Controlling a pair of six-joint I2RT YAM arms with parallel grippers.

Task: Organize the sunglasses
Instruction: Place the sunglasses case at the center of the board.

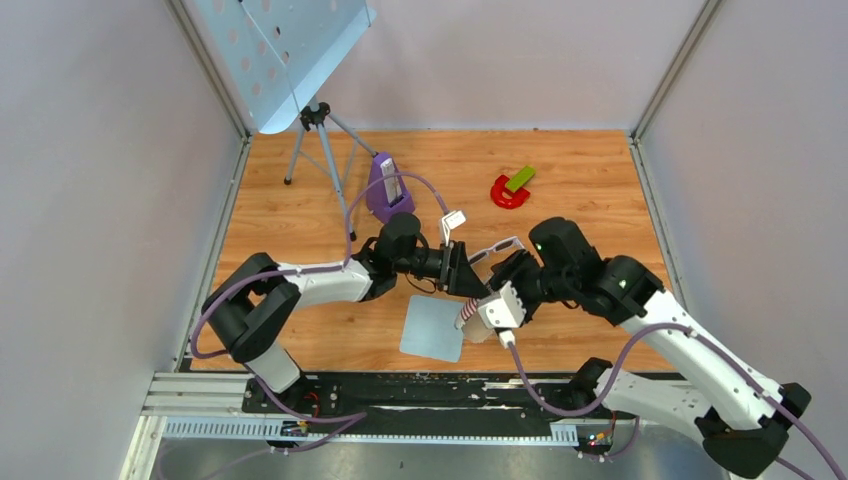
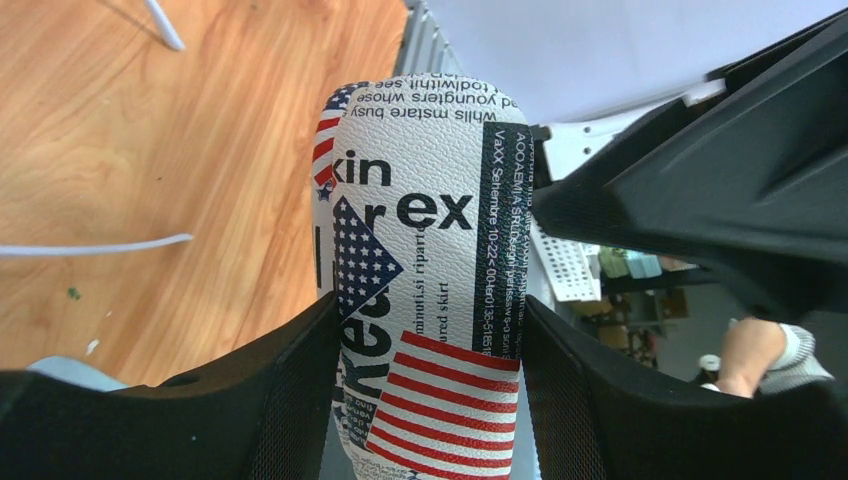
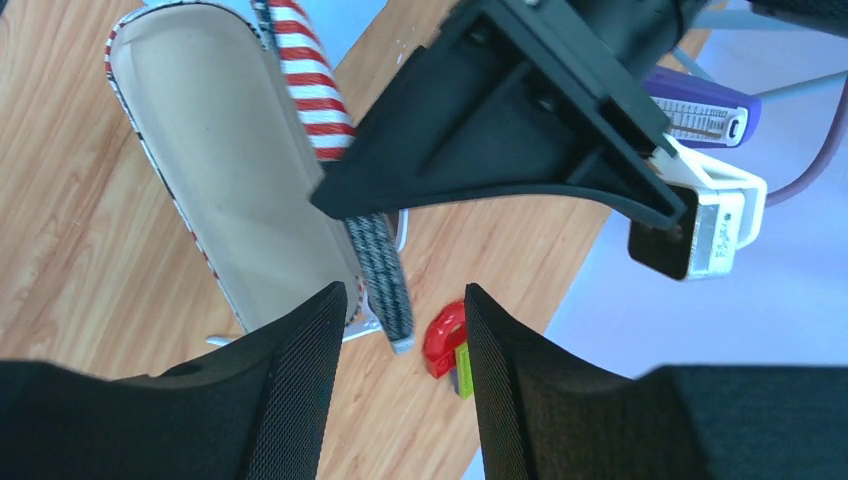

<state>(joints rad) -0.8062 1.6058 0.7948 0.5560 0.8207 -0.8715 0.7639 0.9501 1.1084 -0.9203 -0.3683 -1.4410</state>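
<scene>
The sunglasses [image 1: 497, 246], thin white frame with dark lenses, lie on the wooden table between the two wrists. My left gripper [image 2: 430, 310] is shut on the flag-printed case [image 2: 425, 250], its fingers pressing both sides and holding it off the table. In the top view the case [image 1: 470, 312] hangs over the edge of the blue cloth. In the right wrist view the case [image 3: 225, 170] shows its open mouth and beige lining. My right gripper [image 3: 402, 300] stands open just before that opening, with the end of the case's flap between its fingers.
A light blue cloth [image 1: 433, 328] lies at the near middle. A purple device [image 1: 388, 188] and a tripod [image 1: 318, 140] stand at the back left. A red and green block [image 1: 512, 187] lies at the back right. Grey walls close in both sides.
</scene>
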